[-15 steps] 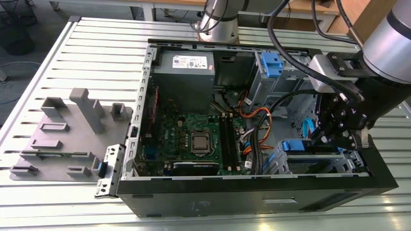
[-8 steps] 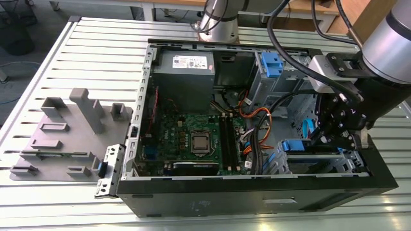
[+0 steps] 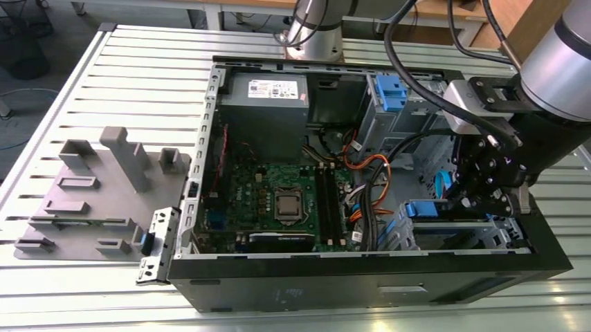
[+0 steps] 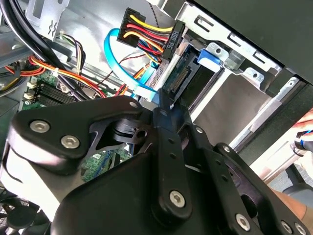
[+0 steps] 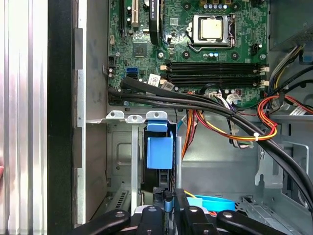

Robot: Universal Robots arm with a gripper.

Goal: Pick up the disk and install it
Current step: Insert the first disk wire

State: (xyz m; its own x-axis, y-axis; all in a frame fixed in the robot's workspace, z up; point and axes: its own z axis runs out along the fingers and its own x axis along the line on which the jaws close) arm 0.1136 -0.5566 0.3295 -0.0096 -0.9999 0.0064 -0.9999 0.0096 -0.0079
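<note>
Cables [image 3: 367, 173] and a green circuit board [image 3: 277, 197] lie exposed in the open computer case [image 3: 369, 277], which rests on its side on the slatted metal bench [image 3: 138, 76]. The arm reaches down into the corner of the case at the exterior view's lower right, and its black pincer [image 3: 464, 206] hangs just over the metal drive cage [image 3: 461, 232] there. The disk [image 3: 420, 209] sits in that cage, standing on edge in its slot with its blue bracket at the open end. In the first wrist view the disk [image 5: 159, 152] lies straight ahead of the pincer [image 5: 165, 196]. In the second wrist view the pincer [image 4: 164, 100] tip is just beside the connector edge of the disk [image 4: 190, 78]; whether they touch I cannot tell. The pincer's fingers are pressed together and pinch nothing that I can make out. Another blue carrier [image 3: 388, 90] sits higher in the exterior view, near the grey power supply box [image 3: 266, 97]. A grey plastic stand [image 3: 93, 187] lies on the bench at the exterior view's left.
</note>
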